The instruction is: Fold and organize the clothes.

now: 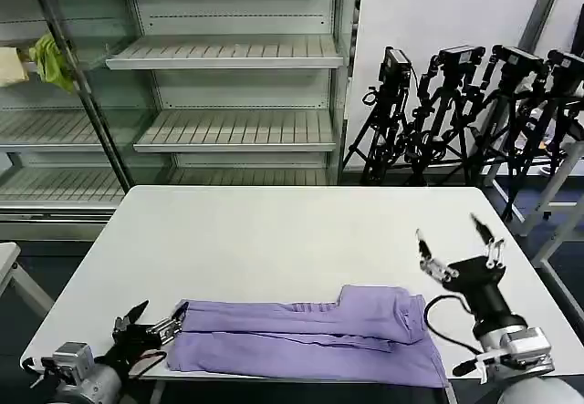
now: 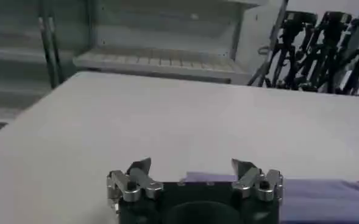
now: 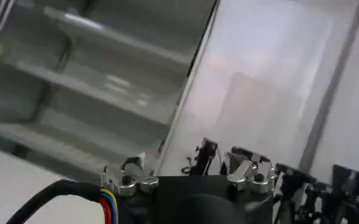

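The folded lavender T-shirt [image 1: 301, 331] lies along the near edge of the white surface [image 1: 274, 231]. The left gripper [image 1: 151, 326], jaws open, is at its left end. The right gripper [image 1: 459, 244], jaws wide open and empty, is raised near the right edge.

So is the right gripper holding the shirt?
No, the right gripper is open and raised above the table, beside the shirt and clear of it.

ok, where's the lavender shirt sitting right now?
In the head view the lavender T-shirt lies folded lengthwise along the white table's near edge, between the left end effector at its left end and the raised right end effector beyond its right end.
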